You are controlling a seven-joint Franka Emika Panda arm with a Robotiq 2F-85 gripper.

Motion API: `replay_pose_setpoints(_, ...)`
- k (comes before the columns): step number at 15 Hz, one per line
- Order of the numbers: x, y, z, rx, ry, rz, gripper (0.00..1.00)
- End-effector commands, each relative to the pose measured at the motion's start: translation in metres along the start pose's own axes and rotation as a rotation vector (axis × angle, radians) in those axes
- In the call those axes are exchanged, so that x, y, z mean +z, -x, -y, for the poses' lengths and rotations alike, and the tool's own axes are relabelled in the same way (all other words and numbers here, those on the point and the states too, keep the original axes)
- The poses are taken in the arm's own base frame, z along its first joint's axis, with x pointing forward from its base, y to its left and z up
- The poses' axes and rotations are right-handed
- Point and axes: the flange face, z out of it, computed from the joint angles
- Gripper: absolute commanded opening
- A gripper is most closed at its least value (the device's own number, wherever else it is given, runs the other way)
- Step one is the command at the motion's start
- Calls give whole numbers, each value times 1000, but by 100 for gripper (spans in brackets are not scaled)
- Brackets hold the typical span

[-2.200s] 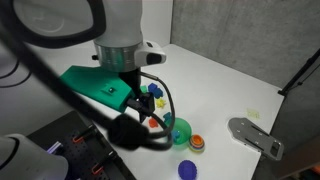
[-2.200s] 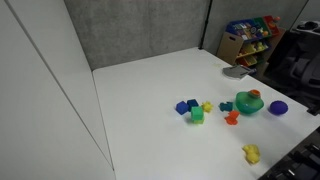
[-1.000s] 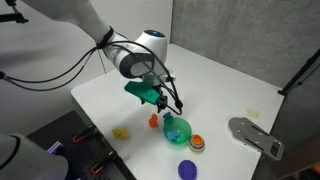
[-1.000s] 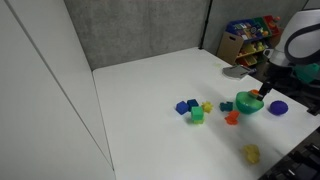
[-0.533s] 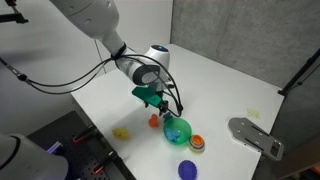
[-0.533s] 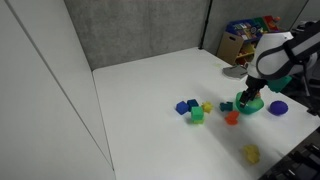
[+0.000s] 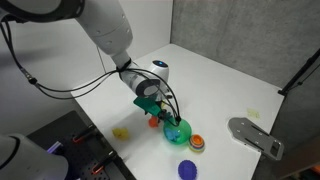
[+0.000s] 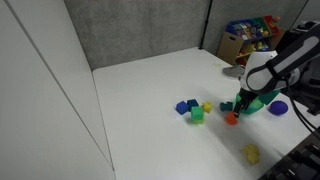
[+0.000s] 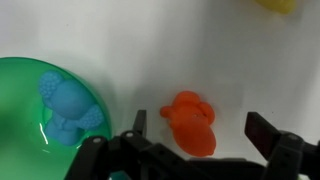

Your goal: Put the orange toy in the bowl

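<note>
The orange toy [image 9: 190, 122] lies on the white table just beside the bowl [image 9: 30, 120], a shiny teal-green bowl with a blue toy inside. In the wrist view my gripper [image 9: 200, 127] is open, with one finger on each side of the orange toy and not touching it. In both exterior views the gripper [image 7: 152, 108] [image 8: 240, 104] hangs low over the orange toy [image 7: 153, 122] [image 8: 231, 118], next to the bowl [image 7: 177, 130] [image 8: 252, 103].
A round orange piece with a blue rim [image 7: 197, 142] and a blue-purple disc [image 7: 187, 168] lie beyond the bowl. A yellow toy [image 7: 121, 132] lies near the table edge. Blue, green and yellow blocks [image 8: 195, 110] sit mid-table. A grey object [image 7: 255, 135] is off to the side.
The arm has swung in and come down over the orange toy beside the bowl. The toys and bowl have not moved.
</note>
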Motion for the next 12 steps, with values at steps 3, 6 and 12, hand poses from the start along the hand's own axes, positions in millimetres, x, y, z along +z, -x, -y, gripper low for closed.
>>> replay_pose_setpoints(3,14,-17,7,-39,5,-45,75)
replay_pose_setpoints(6,16,-19,9,-57,32,-62,58)
replay_pose_setpoints(12,-11,-14,6,-69,26,-79,17)
